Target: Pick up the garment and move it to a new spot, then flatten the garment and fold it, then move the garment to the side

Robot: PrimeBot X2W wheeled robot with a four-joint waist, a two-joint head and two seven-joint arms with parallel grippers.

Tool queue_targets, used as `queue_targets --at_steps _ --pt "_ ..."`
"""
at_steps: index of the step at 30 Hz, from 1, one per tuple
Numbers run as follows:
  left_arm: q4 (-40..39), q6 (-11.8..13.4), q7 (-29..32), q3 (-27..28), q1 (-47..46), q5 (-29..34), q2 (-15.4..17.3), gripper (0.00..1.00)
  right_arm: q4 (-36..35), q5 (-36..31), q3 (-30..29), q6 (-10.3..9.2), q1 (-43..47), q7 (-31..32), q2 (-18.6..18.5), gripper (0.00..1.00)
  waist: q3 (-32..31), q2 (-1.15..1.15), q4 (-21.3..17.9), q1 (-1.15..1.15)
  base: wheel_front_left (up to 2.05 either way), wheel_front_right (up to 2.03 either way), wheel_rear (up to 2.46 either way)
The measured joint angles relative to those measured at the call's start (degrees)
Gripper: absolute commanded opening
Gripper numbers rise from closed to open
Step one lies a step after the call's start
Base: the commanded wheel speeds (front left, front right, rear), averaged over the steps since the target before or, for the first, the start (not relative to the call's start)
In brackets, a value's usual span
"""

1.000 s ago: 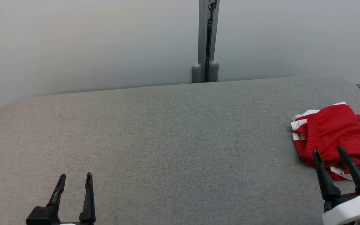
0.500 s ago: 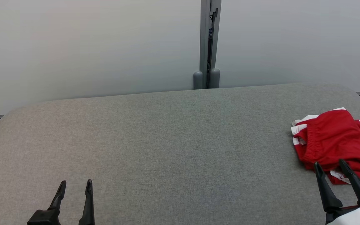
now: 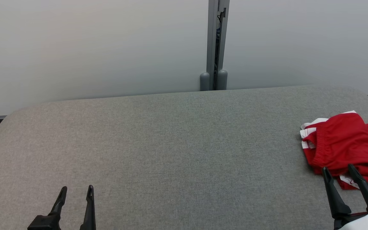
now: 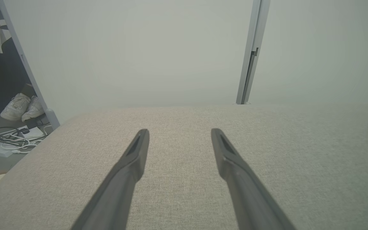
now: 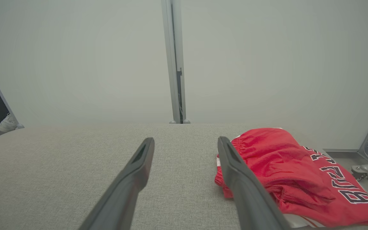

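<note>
Right tool point(image 3: 337, 168) low at the near right of the head view, dark fingers spread wide and gripping nothing, tips aimed at the near edge of the garment point(image 3: 343, 143) and just short of it. Stationed there, by the look of it, for being on the cloth's own side. Left tool point(image 3: 77, 187) low at the near left, likewise spread wide and empty, well apart from the cloth over bare grey counter point(image 3: 171, 143), probably parked clear of the other arm's work. Garment red with white trim and dark lettering, lying in a loose, rumpled bundle at the right end of the counter, elastic waistband turned toward the middle, cut off by the head view's right edge. Fits two readings: a heap due for lifting to a new spot, or a roughly folded piece set off to the side; no telling which. Middle of the counter bare, with room for spreading cloth flat. Beyond the far edge, pale wall panels joined at a grey post point(image 3: 214, 44). By count: two tools, two fingers each; one garment; one counter; one post; and, in the left wrist view, two white shoes point(image 4: 21, 107) on the floor near some cables.
</note>
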Motion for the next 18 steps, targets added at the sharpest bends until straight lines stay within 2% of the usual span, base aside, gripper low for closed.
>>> queue_targets --at_steps 18 --pt "0.7 0.35 -0.31 -0.59 -0.14 -0.49 0.13 1.0 -0.86 -0.92 -0.52 0.0 0.68 0.81 0.08 1.0 -0.03 0.0 0.11 0.0 0.0 0.0 0.0"
